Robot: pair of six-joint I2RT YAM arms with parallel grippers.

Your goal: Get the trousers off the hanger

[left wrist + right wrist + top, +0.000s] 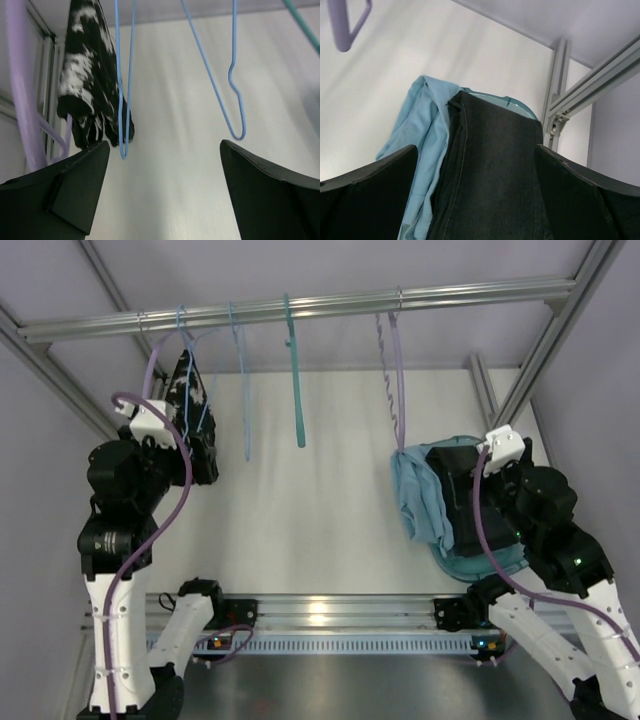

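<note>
1. Plain solid-black folded fabric trousers (495, 170): off the rail, draped over the rim of a teal plastic tub (520, 103) on the right side of the white bench (320, 520). Well apart from the thin blue hangers.
2. Light-blue crumpled cloth (422, 125): touching the trousers on their left, in the same tub, partly spilling over its edge.
3. Right gripper (475, 150): wide, one finger on each side of the trousers and not closed on them. The left finger stands apart from the black fabric, by the light-blue cloth. Cannot tell if the right finger touches the fabric.
4. Thin pale-blue, slightly translucent clothes hanger (240, 370): hangs bare from the grey aluminium rail (330, 305), with the thicker teal-green hanger (297, 380) on its right.
5. Second thin blue hanger (119, 75): also bare, seen edge-on in the left wrist view, just beside the black garment with white speckled print (85, 80), which hangs at the left end of the rail.
6. Left gripper (165, 150): wide, nothing between its fingers. It sits below the two thin blue hangers, facing toward them and touching neither.
7. Lavender hanger (400, 370): on the right part of the rail, with its lower end just above the light-blue cloth in the top view.
</note>
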